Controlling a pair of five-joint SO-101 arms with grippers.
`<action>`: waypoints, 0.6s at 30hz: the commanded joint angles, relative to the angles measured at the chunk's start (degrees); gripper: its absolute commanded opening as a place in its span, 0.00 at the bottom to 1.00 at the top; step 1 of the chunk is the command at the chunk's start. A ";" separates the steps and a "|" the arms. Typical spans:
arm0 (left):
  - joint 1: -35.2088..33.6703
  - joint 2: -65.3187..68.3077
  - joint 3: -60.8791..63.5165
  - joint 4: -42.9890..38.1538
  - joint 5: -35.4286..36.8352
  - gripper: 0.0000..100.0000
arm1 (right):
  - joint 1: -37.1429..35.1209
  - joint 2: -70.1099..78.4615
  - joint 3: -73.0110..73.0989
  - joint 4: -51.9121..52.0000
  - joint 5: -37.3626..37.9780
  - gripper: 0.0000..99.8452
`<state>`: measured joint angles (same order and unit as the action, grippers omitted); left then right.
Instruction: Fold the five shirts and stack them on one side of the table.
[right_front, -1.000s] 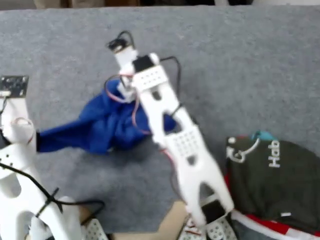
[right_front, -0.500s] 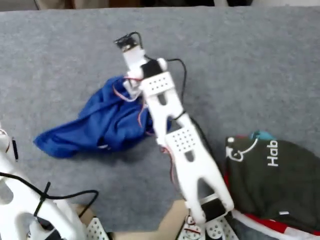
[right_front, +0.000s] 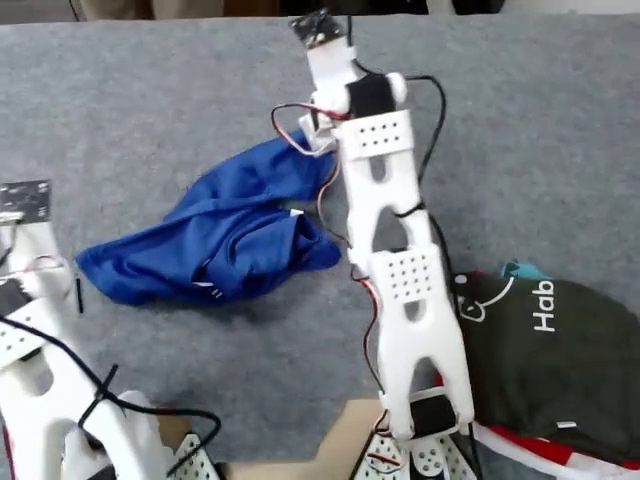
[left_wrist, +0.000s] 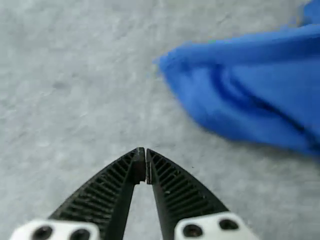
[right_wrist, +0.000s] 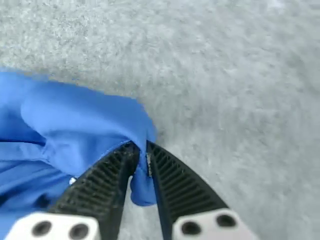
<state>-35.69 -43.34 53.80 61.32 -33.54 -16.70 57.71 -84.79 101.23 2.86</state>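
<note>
A crumpled blue shirt (right_front: 225, 235) lies on the grey table (right_front: 150, 100), left of centre. My right gripper (right_wrist: 141, 148) is shut on a fold of the blue shirt (right_wrist: 75, 120) at its far right corner; in the high view that arm (right_front: 385, 200) stretches from the front edge up to the cloth. My left gripper (left_wrist: 145, 159) is shut with nothing in it, hovering over bare table a little short of the blue shirt's (left_wrist: 250, 95) near left end. The left arm (right_front: 35, 330) stands at the front left.
A pile of shirts sits at the front right: a dark green one (right_front: 550, 360) on top, red and white cloth (right_front: 530, 445) under it, a teal bit (right_front: 520, 270) behind. Cables (right_front: 420, 120) trail along the right arm. A tan board (right_front: 345, 440) lies at the front edge.
My right gripper has pulled the shirt's corner away and to the right, stretching the cloth out. The left gripper stayed shut and sank a little.
</note>
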 joint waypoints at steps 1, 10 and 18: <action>7.47 -0.57 1.67 -5.45 5.71 0.02 | 1.63 -13.23 8.22 1.23 0.70 0.01; 9.14 -0.57 9.14 -31.74 13.01 0.02 | 1.19 -28.62 20.97 0.97 2.11 0.01; 8.70 -0.57 15.82 -33.93 9.67 0.02 | -0.31 -29.49 28.88 0.88 4.84 0.06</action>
<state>-26.55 -43.34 69.10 28.53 -22.29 -16.18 31.25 -57.98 101.32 6.37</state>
